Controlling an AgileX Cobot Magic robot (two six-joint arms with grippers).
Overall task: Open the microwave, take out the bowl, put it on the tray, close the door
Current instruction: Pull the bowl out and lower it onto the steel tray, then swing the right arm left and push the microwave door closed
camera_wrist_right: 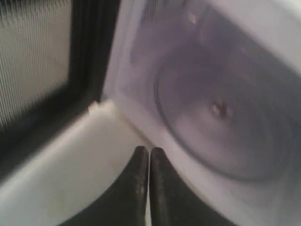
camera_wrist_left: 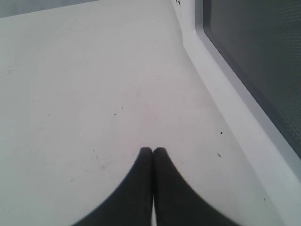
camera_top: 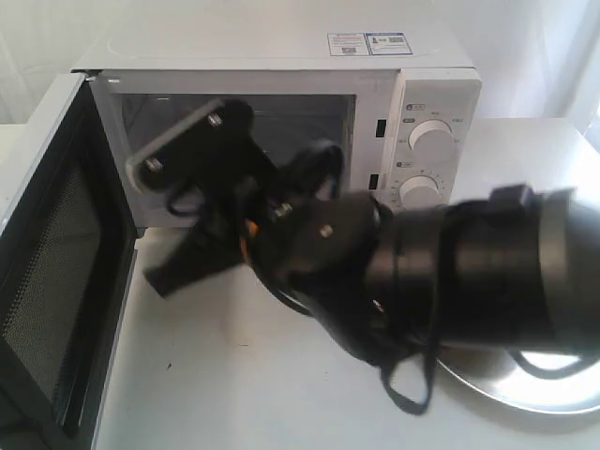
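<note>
White boxy microwave (camera_top: 431,94) with its mesh-faced door (camera_top: 56,272) swung wide
Black right gripper (camera_wrist_right: 149,155), clenched empty, hangs before the glass turntable (camera_wrist_right: 221,122); black left gripper (camera_wrist_left: 153,153), also clenched, is over the white table (camera_wrist_left: 70,94) beside the door; shiny round silver tray (camera_top: 544,384) lies front right

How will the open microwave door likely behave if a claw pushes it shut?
The door is a rigid framed panel, so it should swing as one piece, not flex. The microwave looks large and boxy, so it probably won't slide.
</note>
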